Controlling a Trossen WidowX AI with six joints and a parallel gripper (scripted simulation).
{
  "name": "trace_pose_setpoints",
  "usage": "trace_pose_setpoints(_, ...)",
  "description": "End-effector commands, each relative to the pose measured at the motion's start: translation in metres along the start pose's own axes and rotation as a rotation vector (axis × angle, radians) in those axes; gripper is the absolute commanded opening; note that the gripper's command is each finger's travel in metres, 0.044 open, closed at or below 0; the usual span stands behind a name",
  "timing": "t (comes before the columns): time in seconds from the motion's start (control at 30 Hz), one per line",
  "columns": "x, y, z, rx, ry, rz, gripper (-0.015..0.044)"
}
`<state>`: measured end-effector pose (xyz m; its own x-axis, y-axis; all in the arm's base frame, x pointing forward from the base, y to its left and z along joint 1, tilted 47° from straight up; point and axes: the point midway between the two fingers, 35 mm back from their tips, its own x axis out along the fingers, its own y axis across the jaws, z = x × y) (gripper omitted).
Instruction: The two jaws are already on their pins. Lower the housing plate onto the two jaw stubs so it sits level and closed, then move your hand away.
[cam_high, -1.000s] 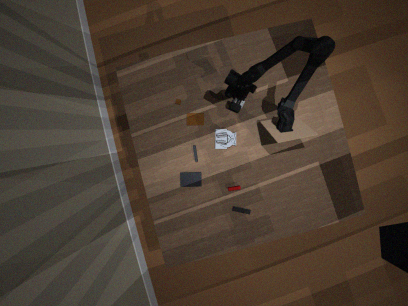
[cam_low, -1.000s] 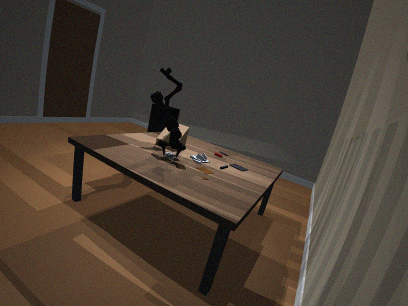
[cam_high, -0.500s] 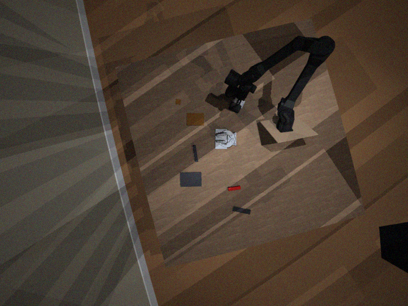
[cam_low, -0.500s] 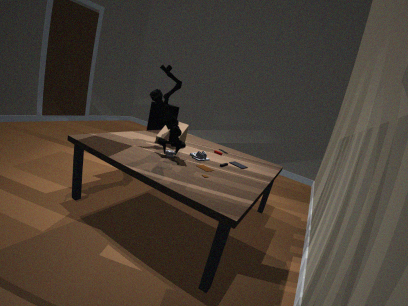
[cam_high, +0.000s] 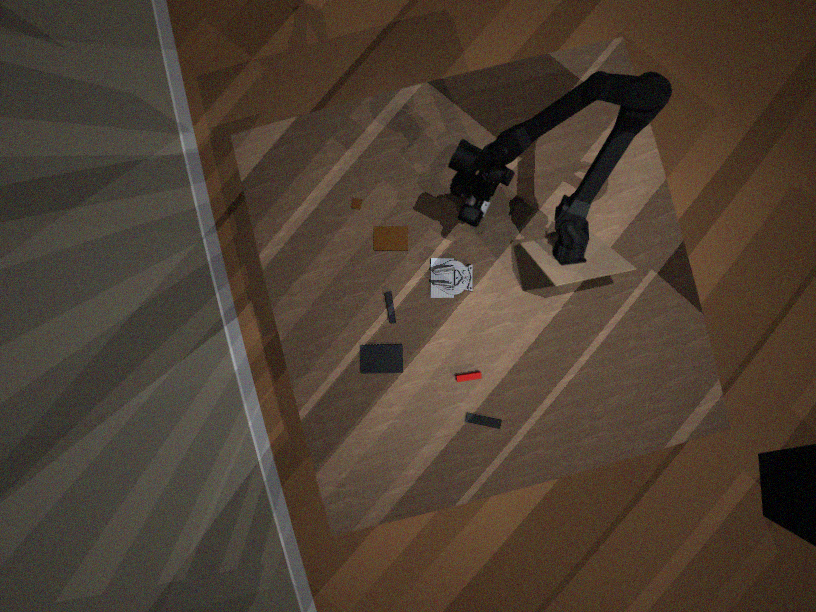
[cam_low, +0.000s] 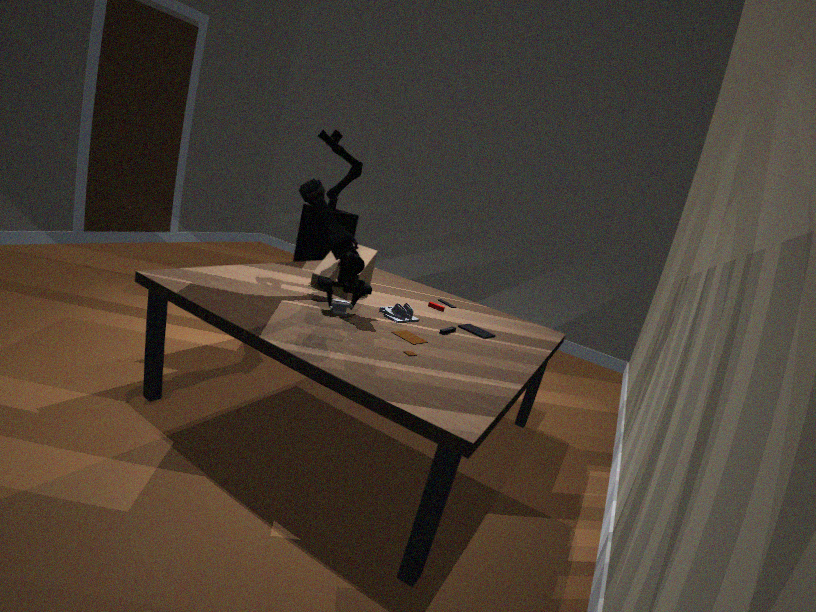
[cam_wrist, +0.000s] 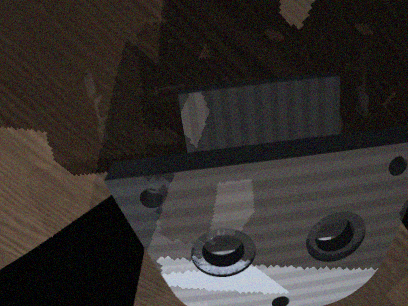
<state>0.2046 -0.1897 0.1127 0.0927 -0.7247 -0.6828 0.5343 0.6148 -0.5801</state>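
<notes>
My gripper (cam_high: 477, 206) (cam_low: 340, 305) (cam_wrist: 266, 181) is shut on the grey housing plate (cam_high: 485, 207) (cam_low: 340, 308) (cam_wrist: 280, 197), one finger at each side edge. In the wrist view the plate shows two ringed holes, three small dark holes and a raised block along its far edge. It is low at the table top; I cannot tell whether it touches. The white base (cam_high: 436, 291) (cam_low: 409, 320) with the two grey jaws (cam_low: 402, 308) stands apart from the plate, below it in the top view and to its right in the exterior view. The jaw stubs are too small to make out.
An orange-brown slab (cam_high: 390, 238) (cam_low: 409, 337) and a small brown square (cam_high: 356, 203) (cam_low: 409, 353) lie near the base. A black slab (cam_high: 381, 358) (cam_low: 476, 330), a red bar (cam_high: 468, 376) (cam_low: 435, 306) and two dark bars (cam_high: 390, 307) (cam_high: 483, 420) lie farther off.
</notes>
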Motion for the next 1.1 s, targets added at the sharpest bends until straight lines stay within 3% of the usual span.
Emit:
trace_pose_setpoints(0.0, -0.011, 0.0, 0.003, 0.009, -0.006, -0.001, 0.0351)
trace_pose_setpoints(0.57, -0.065, -0.001, 0.002, 0.004, -0.009, 0.002, 0.0351)
trace_pose_setpoints(1.07, -0.066, 0.014, 0.004, -0.236, -0.006, 0.013, 0.0351)
